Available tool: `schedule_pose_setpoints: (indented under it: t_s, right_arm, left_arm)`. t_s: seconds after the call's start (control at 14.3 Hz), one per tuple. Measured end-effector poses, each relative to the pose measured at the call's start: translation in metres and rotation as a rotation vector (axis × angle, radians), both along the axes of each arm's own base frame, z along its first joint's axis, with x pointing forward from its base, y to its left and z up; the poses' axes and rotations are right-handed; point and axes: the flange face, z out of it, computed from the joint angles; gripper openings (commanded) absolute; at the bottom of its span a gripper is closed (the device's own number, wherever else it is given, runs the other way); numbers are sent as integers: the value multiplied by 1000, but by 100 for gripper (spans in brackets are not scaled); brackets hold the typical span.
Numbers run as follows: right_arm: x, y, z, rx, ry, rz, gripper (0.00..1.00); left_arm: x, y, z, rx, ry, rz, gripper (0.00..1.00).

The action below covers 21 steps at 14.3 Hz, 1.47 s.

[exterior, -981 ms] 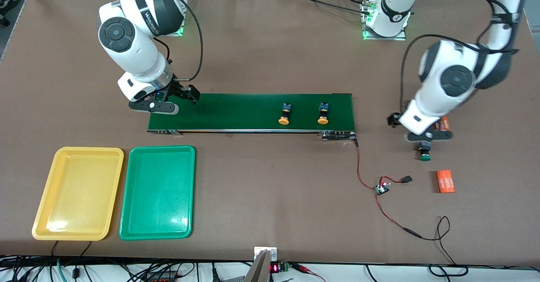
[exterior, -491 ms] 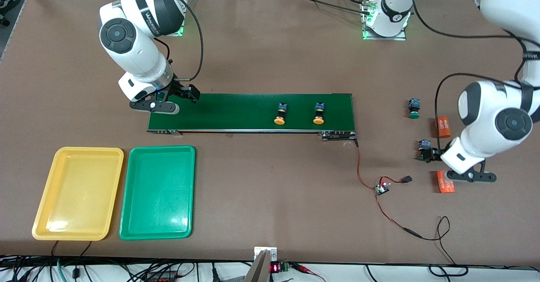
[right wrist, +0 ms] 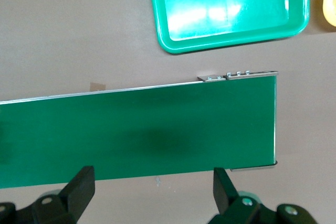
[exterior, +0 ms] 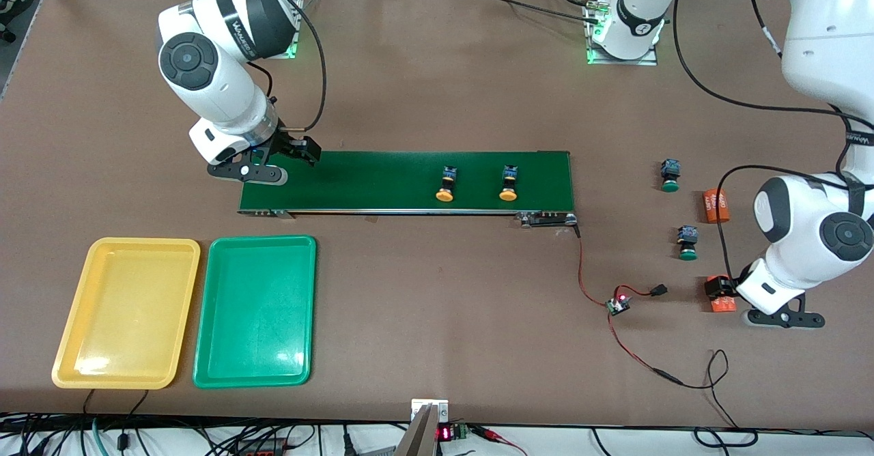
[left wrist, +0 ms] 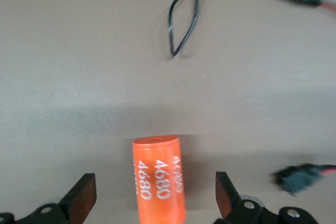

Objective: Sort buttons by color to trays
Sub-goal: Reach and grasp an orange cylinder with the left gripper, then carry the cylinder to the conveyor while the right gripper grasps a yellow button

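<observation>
Two yellow-capped buttons (exterior: pixel 444 186) (exterior: pixel 507 185) ride on the dark-green belt. Two green-capped buttons (exterior: pixel 670 176) (exterior: pixel 687 243) stand on the bare table toward the left arm's end. The yellow tray (exterior: pixel 126 312) and green tray (exterior: pixel 255 311) lie side by side, both empty, nearer the front camera than the belt. My left gripper (exterior: pixel 784 318) (left wrist: pixel 155 192) hangs open above an orange cylinder (left wrist: pixel 159 179), holding nothing. My right gripper (exterior: pixel 247 171) (right wrist: pixel 152 182) hovers open and empty at the belt's end toward the right arm's side.
The belt (exterior: pixel 410 181) (right wrist: pixel 136 129) spans the table's middle. A second orange cylinder (exterior: pixel 715 205) lies beside the green buttons. A small circuit board (exterior: pixel 620 304) with red and black wires trails from the belt's end. A black cable loop (left wrist: pixel 184 19) lies near the left gripper.
The left arm swung away from the green-capped buttons to above the orange cylinder. Both yellow-capped buttons slid along the belt toward the right arm's end. The right arm barely moved.
</observation>
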Motion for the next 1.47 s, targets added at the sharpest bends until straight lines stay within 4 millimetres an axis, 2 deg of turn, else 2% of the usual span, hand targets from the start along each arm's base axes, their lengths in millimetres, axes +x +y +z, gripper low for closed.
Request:
schedule_pose_setpoints:
  t_s: [0.14,0.28,0.35,0.42,0.56,0.63,0.77,0.98,1.05,1.19,1.33,1.47]
  right_arm:
    - [0,3,1,6,-5,2,100]
    - [-3,13,2,30,-11,5,100]
    - [-5,20,3,43,-13,5,100]
    - [-8,28,2,49,-14,1,100]
    - [-16,49,-2,55,-22,-14,100]
    - [-21,63,-5,58,-27,-31,100]
    - [-32,100,-13,59,-26,-50,100]
    - [-39,159,-28,62,-25,-58,100]
    - [-37,173,-36,61,-25,-56,100]
    - [-31,192,-53,53,-21,-44,100]
    - [-25,200,-72,43,-21,-40,100]
    - [-23,202,-89,30,-17,-42,100]
  left_arm:
    - [-5,5,-31,-9,32,4,100]
    - [-9,5,-53,-20,54,8,73]
    - [-9,5,-57,-25,57,11,52]
    - [-9,5,-57,-26,56,13,35]
    - [-5,6,-51,-23,42,12,20]
    - [-2,7,-46,-22,38,12,15]
    - [1,5,-36,-24,60,12,14]
    - [10,-8,3,-42,173,8,15]
    - [11,-22,22,-59,214,-11,14]
    - [9,-67,53,-105,286,-78,14]
    - [2,-118,72,-152,344,-203,14]
    - [-7,-165,81,-196,389,-331,13]
